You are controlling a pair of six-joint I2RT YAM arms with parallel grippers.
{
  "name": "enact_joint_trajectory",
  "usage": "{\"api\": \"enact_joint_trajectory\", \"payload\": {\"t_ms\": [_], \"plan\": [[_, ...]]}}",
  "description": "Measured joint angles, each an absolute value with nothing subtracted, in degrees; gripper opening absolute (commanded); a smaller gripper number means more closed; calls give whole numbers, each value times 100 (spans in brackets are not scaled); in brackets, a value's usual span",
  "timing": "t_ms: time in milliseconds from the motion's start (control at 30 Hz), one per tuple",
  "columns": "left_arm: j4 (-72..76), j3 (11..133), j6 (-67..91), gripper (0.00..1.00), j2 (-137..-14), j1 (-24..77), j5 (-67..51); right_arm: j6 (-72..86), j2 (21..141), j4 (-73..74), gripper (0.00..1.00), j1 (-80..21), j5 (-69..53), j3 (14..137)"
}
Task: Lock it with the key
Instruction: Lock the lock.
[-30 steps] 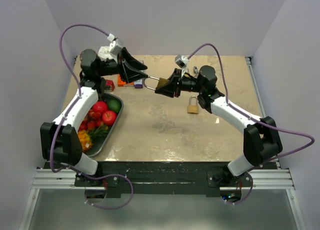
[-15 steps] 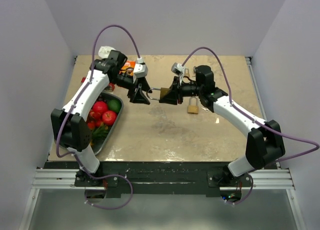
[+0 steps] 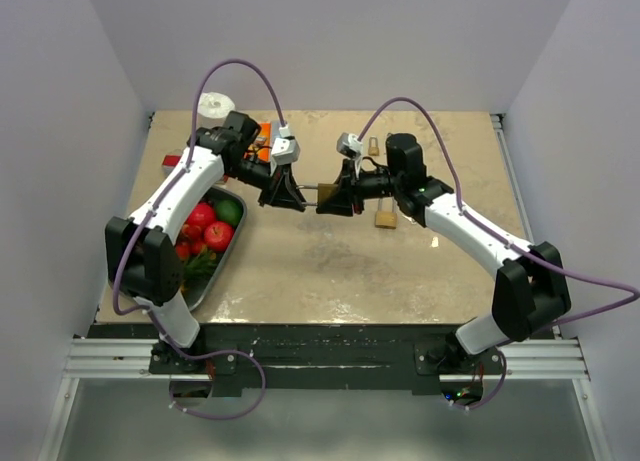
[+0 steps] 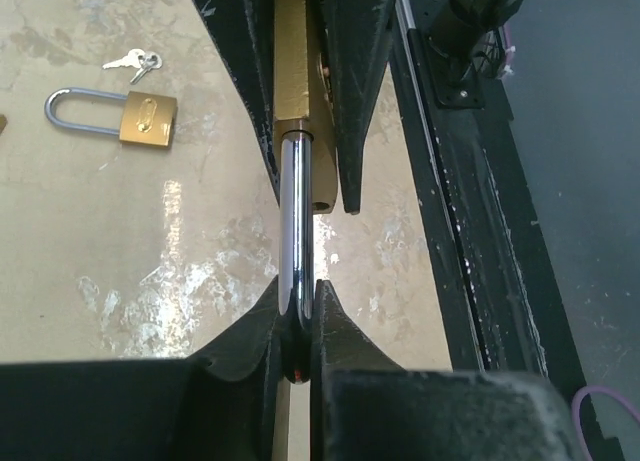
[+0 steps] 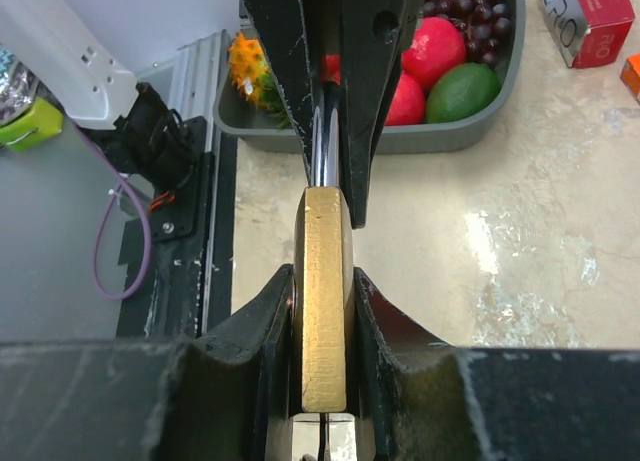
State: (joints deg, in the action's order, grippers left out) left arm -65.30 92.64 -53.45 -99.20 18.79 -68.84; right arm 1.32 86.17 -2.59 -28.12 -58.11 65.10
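Padlock (image 3: 322,193) aloft over the bench (image 3: 330,271), strung between two arms. The left pincer (image 4: 302,299), gaping a moment ago, has snapped closed on the steel shackle (image 4: 296,211); directly opposite it, the right pincer (image 5: 325,291) clamps the brass body (image 5: 324,321). With both ends pinned, pressing the shackle home looks possible. The keys (image 4: 135,61) lie on the bench near a second padlock (image 4: 125,116), beyond the right pincer, unclaimed.

On the padlock (image 4: 292,71) the shackle's bend is buried — pinched inside the left gripper (image 4: 298,306)
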Motion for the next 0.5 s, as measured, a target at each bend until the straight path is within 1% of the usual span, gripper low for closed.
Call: {"api": "enact_joint_trajectory", "payload": {"t_ms": [233, 500], "plan": [[-5594, 8818, -4635, 0, -9642, 1929, -6816, 104, 8617, -132, 0, -2840, -5808, 6547], [-5011, 8687, -4099, 0, -9566, 1999, -6696, 71, 8621, -196, 0, -2797, -5752, 6556]]}}
